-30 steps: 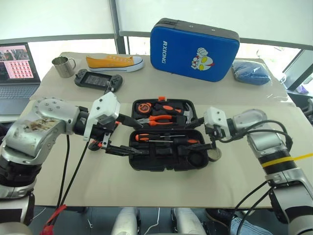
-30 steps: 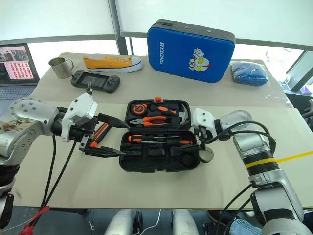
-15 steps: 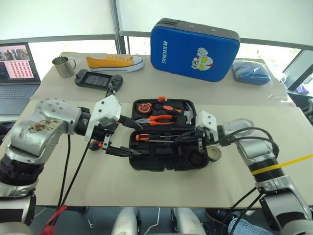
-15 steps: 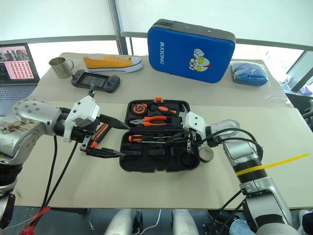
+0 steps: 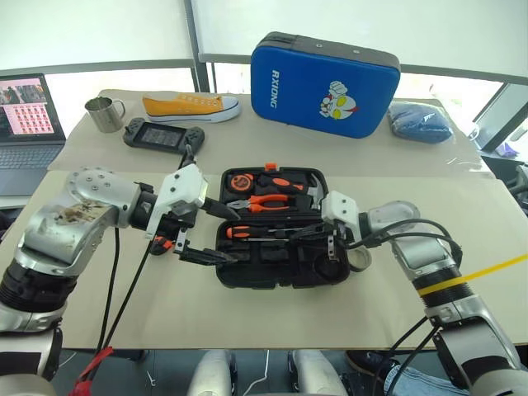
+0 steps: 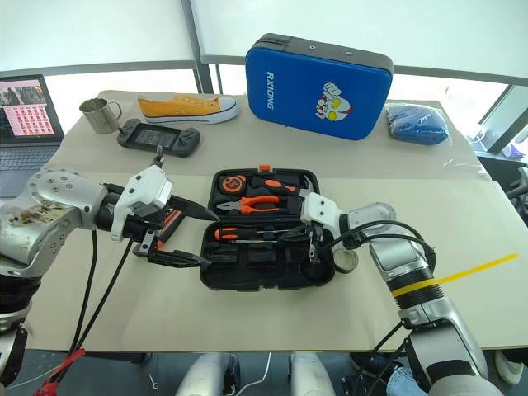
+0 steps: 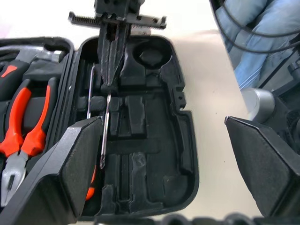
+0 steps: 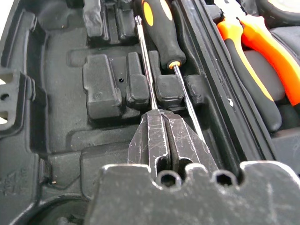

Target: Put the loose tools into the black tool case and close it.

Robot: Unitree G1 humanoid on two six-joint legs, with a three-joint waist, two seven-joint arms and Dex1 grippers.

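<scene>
The black tool case lies open on the worktop, pliers in its far half. The right gripper, jaws together, holds nothing, its tips by the shaft of a slim screwdriver in the near tray. The left gripper hovers at the case's left edge, jaws apart.

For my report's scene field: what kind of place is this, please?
Probably an office or lab test table by windows: a laptop, a handheld game console, a yellow sneaker and an open black tool case lie on it.
</scene>
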